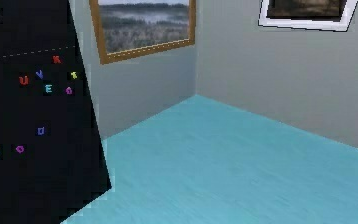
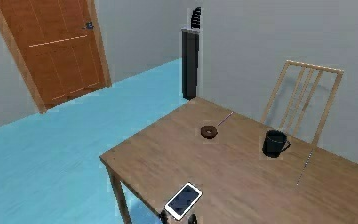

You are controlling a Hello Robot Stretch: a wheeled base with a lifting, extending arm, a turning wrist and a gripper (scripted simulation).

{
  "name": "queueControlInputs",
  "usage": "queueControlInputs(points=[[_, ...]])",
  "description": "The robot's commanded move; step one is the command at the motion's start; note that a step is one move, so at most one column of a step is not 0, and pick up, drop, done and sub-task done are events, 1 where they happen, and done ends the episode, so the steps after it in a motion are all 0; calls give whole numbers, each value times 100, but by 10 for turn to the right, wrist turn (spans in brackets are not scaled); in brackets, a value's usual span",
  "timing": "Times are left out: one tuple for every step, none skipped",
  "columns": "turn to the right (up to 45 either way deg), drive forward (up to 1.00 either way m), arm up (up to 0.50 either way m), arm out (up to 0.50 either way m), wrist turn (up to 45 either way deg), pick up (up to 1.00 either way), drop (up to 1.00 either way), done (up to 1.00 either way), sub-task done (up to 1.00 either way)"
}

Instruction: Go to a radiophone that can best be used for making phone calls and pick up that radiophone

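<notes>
Radiophone [image 2: 184, 200]: a flat, white-rimmed slab with a dark blue-black face, lying tilted on the wooden table [image 2: 237, 165] close to its near edge, at the bottom of the arm side view. Directly below it, touching the picture's bottom edge, is a dark form taken here as the gripper [image 2: 189, 217]. Its fingers cannot be made out, and it cannot be told whether the gripper holds anything or whether it touches the radiophone. Farther out on the table stand a brown ring-shaped object [image 2: 207, 130] with a pale stick beside it, and a dark mug [image 2: 275, 143], both well apart from the radiophone. A wooden chair [image 2: 305, 92] stands at the far side. Beyond are a dark upright unit [image 2: 190, 65] and an orange-brown door [image 2: 62, 50]. In the forward view, a black panel [image 1: 37, 140] carries coloured letters, and two framed pictures [image 1: 145, 28] hang above the turquoise floor [image 1: 237, 160].
</notes>
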Motion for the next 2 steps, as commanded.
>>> queueControlInputs(points=[[0,0,10,0,0,0,0,0,0],[0,0,0,0,0,0,0,100,0]])
